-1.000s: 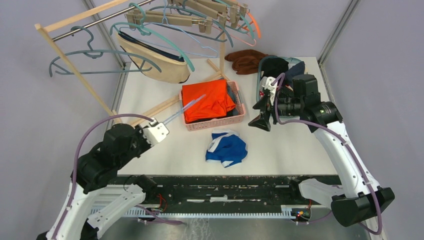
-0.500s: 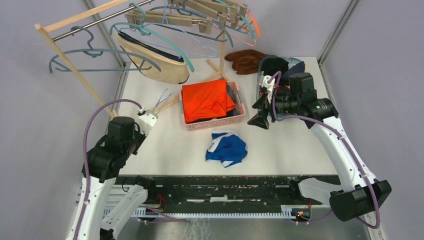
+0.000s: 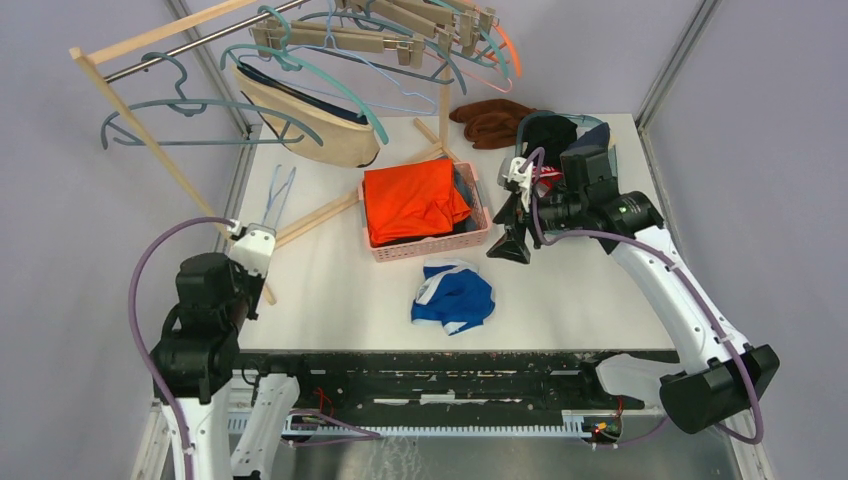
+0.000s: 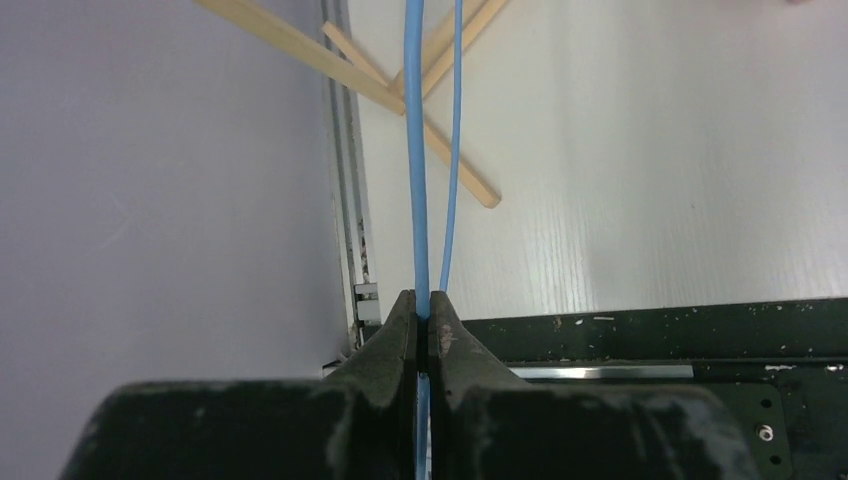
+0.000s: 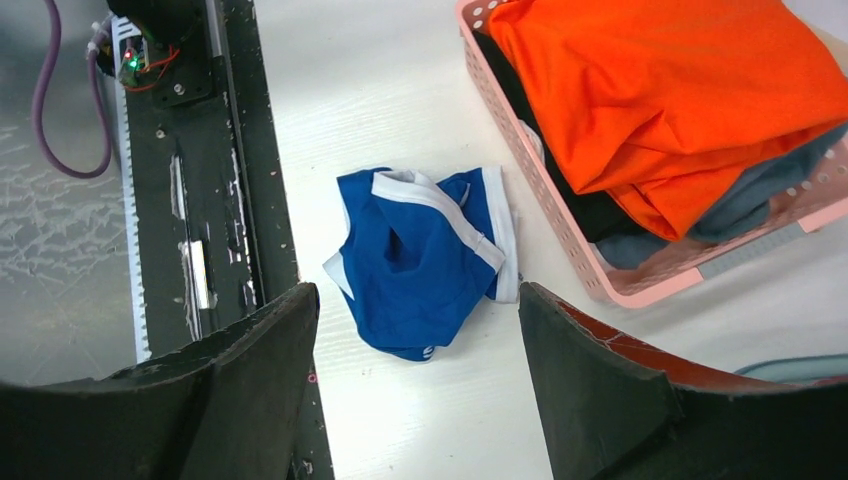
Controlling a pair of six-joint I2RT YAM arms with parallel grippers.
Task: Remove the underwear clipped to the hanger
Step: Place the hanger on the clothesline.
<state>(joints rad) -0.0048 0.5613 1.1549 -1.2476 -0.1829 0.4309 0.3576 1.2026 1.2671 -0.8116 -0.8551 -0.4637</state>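
Observation:
Royal blue underwear with white trim (image 3: 455, 297) lies loose on the table in front of the basket; it also shows in the right wrist view (image 5: 425, 262). Beige underwear (image 3: 310, 128) with a dark navy strip hangs clipped to a teal hanger (image 3: 300, 70) on the rack. My left gripper (image 3: 263, 230) is shut on a thin light blue wire hanger (image 3: 276, 192), its jaws (image 4: 423, 310) pinching the wire (image 4: 418, 150). My right gripper (image 3: 510, 238) is open and empty, hovering right of the basket, above and apart from the blue underwear (image 5: 417, 295).
A pink basket (image 3: 481, 214) holds a large orange garment (image 3: 412, 198). A brown cloth (image 3: 492, 120) and a dark garment inside a teal basket (image 3: 552, 130) lie at the back right. The wooden rack (image 3: 150, 140) with several hangers stands at the back left.
My left arm has swung left with the blue wire hanger, away from the basket towards the table's left edge. My right gripper has moved a little left, staying open.

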